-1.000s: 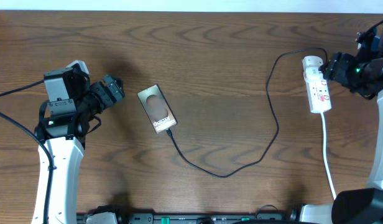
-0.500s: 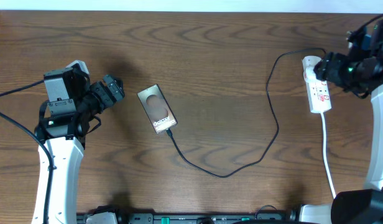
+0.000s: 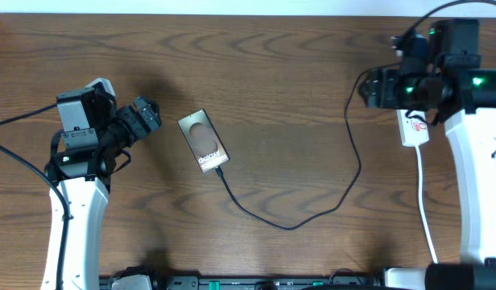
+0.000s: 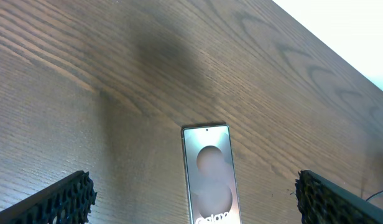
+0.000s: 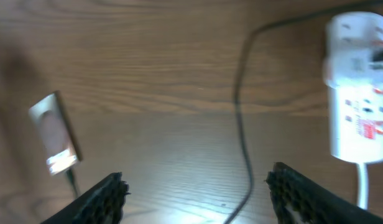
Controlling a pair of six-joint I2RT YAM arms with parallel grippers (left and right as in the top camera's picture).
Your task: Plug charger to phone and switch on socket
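Note:
The bronze-brown phone (image 3: 204, 141) lies at the table's centre left, with the black charger cable (image 3: 345, 189) meeting its lower end. The cable loops right and up to the white power strip (image 3: 414, 129), which my right arm partly covers. My left gripper (image 3: 148, 118) is open and empty, just left of the phone; the phone shows between its fingers in the left wrist view (image 4: 208, 174). My right gripper (image 3: 373, 89) is open and empty, left of the strip's top end. The right wrist view shows the strip (image 5: 358, 118), the cable (image 5: 243, 137) and the phone (image 5: 53, 134).
The wooden table (image 3: 272, 72) fills the view. The strip's white cord (image 3: 425, 209) runs down toward the front edge at the right. A black rail (image 3: 248, 282) lies along the front edge.
My right arm has swung left and up across the power strip, and its gripper now points left past the strip's top. The left arm, phone and cable have not moved.

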